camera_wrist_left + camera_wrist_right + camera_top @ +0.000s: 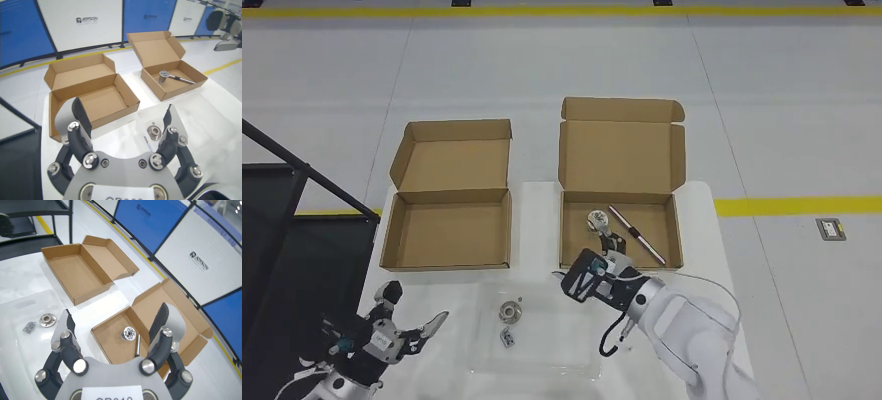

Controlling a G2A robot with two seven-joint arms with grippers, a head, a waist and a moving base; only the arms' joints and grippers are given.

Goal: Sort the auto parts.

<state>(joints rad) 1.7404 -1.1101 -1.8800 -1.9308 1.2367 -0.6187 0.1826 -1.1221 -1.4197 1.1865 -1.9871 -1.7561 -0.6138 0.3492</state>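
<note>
Inside the right cardboard box lie a steel rod and metal spool; a round flange (shiny, holed) sits in a clear tray. Fingers of left gripper and right gripper stand apart.

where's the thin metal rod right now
In the top view the rod lies slantwise inside the right-hand cardboard box, just right of the round metal part.

2 open cardboard boxes: left box, right box. 1 clear tray. 4 metal parts: 1 round flange, 1 small plate, 1 spool-shaped part, 1 thin rod.
</note>
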